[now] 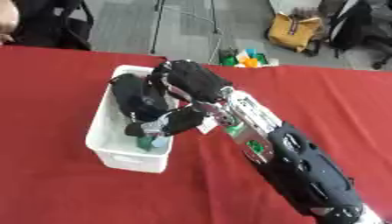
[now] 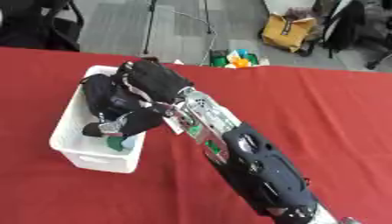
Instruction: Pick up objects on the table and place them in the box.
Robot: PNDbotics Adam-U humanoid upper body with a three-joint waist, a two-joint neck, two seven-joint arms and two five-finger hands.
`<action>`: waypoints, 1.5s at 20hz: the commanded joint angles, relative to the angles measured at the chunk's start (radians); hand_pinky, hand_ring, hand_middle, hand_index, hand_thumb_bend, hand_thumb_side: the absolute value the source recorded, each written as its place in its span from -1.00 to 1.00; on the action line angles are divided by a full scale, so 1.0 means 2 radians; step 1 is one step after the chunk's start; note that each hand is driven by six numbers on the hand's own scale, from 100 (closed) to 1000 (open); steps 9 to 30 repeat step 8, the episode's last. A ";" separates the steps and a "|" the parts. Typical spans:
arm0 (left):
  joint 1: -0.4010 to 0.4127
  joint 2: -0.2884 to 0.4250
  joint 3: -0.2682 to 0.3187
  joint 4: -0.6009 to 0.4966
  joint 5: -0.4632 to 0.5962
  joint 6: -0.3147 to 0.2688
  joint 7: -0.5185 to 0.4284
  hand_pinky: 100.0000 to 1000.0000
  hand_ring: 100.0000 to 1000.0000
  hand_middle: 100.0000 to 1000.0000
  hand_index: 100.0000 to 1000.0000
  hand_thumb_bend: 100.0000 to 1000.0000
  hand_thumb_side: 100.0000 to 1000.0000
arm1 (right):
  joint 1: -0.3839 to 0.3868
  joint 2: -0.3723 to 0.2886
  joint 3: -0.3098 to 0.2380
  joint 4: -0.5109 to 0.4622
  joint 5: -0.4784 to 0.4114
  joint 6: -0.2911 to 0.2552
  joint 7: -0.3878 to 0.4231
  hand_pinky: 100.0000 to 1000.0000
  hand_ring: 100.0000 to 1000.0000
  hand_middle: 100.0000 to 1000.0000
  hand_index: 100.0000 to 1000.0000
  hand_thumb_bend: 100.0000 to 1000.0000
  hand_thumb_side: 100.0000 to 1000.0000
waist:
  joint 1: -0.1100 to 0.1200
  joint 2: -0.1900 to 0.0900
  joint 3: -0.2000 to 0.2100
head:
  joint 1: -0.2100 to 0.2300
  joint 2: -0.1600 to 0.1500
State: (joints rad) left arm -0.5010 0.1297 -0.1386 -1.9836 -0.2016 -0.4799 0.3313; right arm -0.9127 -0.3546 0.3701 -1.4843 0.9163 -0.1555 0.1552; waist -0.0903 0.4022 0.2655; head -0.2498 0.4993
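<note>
Right robot hand (image 1: 180, 85) reaches over white box (image 1: 107, 151), fingers curled downward; green object (image 1: 145, 142) beneath thumb, grip unclear.

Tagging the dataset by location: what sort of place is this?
Likely an office or lab demo space: grey carpet floor, a yellow bag on it, a red-covered table holding a white box.

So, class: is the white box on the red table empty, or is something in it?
Not empty. Something green lies inside the white box, below the right hand reaching into it. What it is cannot be told.
</note>
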 commanded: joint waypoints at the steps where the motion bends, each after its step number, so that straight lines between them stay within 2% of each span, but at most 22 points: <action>1: -0.006 0.000 -0.001 -0.008 0.001 -0.003 0.002 -0.72 0.12 0.38 0.52 -1.00 1.00 | -0.004 -0.004 -0.008 -0.024 -0.018 0.001 -0.007 -0.33 -0.02 -0.30 0.23 0.42 1.00 | 0.005 -0.010 -0.002 | 0.001 0.001; 4: -0.005 0.002 0.002 -0.008 0.001 -0.006 0.010 -0.68 0.12 0.38 0.52 -1.00 1.00 | 0.000 -0.008 -0.020 -0.051 -0.043 0.010 -0.021 -0.29 0.02 -0.27 0.24 0.32 1.00 | 0.008 -0.013 -0.007 | 0.005 0.004; 7: 0.000 0.006 0.007 -0.008 -0.001 -0.009 0.026 -0.66 0.13 0.40 0.53 -1.00 1.00 | 0.012 -0.020 -0.041 -0.106 -0.093 0.026 -0.045 -0.27 0.05 -0.23 0.26 0.22 1.00 | 0.013 -0.020 -0.017 | 0.016 0.011; 8: 0.003 0.007 0.009 -0.008 -0.002 -0.010 0.031 -0.63 0.17 0.45 0.56 -1.00 1.00 | 0.017 -0.022 -0.050 -0.130 -0.113 0.033 -0.056 -0.20 0.10 -0.18 0.29 0.12 1.00 | 0.016 -0.023 -0.022 | 0.022 0.016; 30: 0.003 0.007 0.009 -0.008 -0.002 -0.010 0.031 -0.63 0.17 0.45 0.56 -1.00 1.00 | 0.017 -0.022 -0.050 -0.130 -0.113 0.033 -0.056 -0.20 0.10 -0.18 0.29 0.12 1.00 | 0.016 -0.023 -0.022 | 0.022 0.016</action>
